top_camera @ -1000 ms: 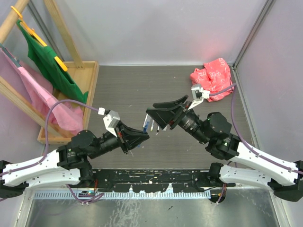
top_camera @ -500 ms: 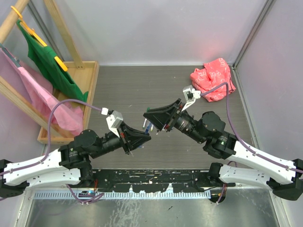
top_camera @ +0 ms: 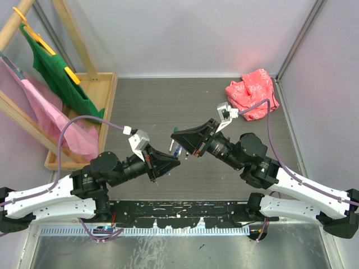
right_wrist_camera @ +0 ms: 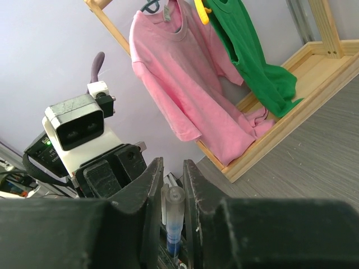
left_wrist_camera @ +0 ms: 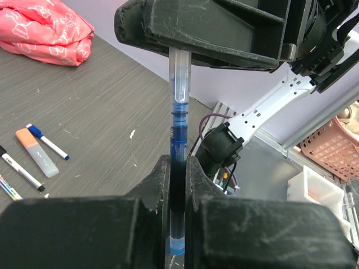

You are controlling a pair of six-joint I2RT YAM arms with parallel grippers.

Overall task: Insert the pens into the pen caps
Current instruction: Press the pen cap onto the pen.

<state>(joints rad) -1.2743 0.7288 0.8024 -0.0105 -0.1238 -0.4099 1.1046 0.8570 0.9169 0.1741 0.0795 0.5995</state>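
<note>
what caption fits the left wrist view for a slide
Left gripper holds a blue pen while the right gripper pinches its clear far end; loose markers on table

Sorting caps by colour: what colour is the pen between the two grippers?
The pen is blue with a clear end; left wrist view.

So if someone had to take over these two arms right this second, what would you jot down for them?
The left gripper is shut on the blue pen, held in the air.
The right gripper is closed on the clear cap at the pen's other end.
Done: pen and cap are lined up and the tip looks to be inside. Whether it is fully seated, cannot tell.
To do: finish pressing, then handle the orange highlighter and thin pens lying on the table.
</note>
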